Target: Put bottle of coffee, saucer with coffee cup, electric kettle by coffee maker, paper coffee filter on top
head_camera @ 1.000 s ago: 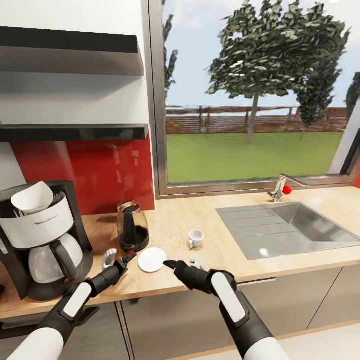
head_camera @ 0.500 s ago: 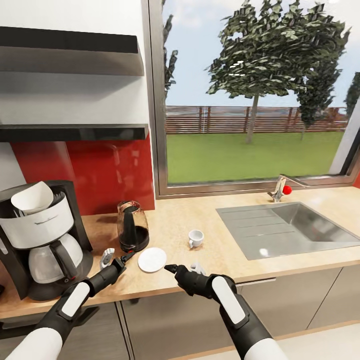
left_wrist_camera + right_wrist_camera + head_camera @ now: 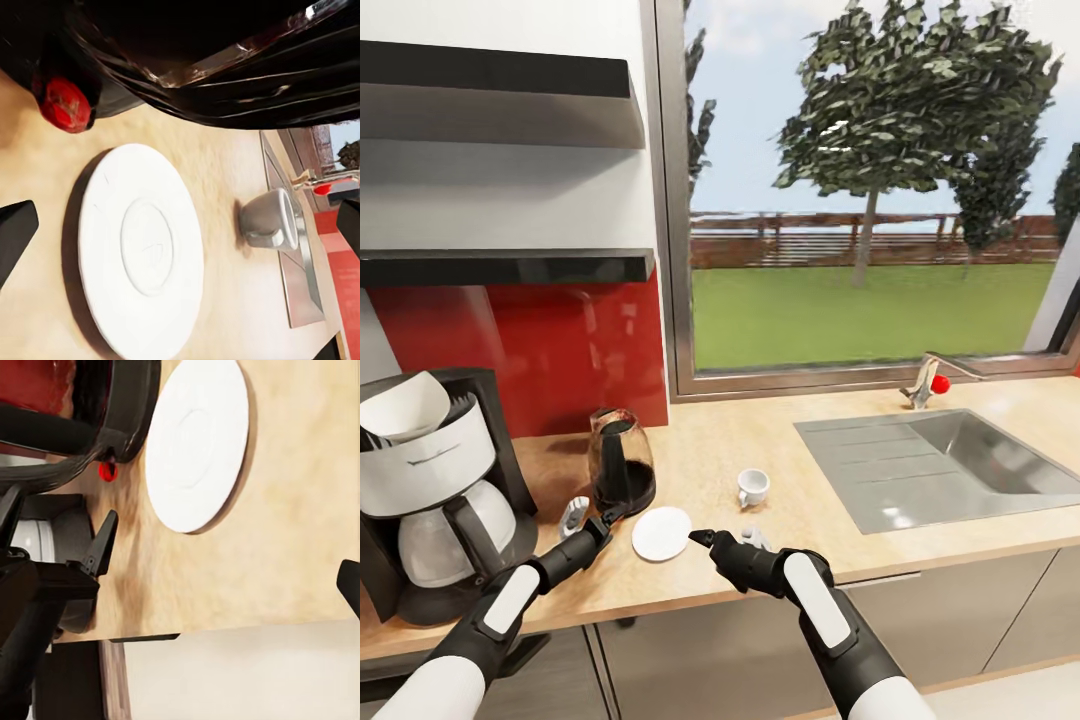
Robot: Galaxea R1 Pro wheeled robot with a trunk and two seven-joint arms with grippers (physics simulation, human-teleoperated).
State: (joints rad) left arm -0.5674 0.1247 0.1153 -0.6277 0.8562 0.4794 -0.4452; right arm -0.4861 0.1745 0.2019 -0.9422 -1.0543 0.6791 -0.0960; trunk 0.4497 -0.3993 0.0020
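- The saucer (image 3: 661, 533) is seen lying flat on the light-wood worktop (image 3: 760, 450), near its front edge, with the coffee cup (image 3: 752, 487) standing apart from it, towards the sink (image 3: 960, 465).
- The electric kettle (image 3: 622, 462) is set just behind the saucer, and the coffee maker (image 3: 435, 495) stands to the left, with the paper coffee filter (image 3: 405, 407) resting in its top.
- The left gripper (image 3: 590, 515) is held just left of the saucer, its fingers spread wide and empty.
- The right gripper (image 3: 725, 540) is poised just right of the saucer, its fingers parted with nothing between them.
- In the left wrist view, the saucer (image 3: 141, 247) is framed beside the cup (image 3: 268, 219) and the kettle's red switch (image 3: 64, 103).
- The black kitchen shelf (image 3: 505, 266) is seen on the wall above the red splashback (image 3: 560, 340).
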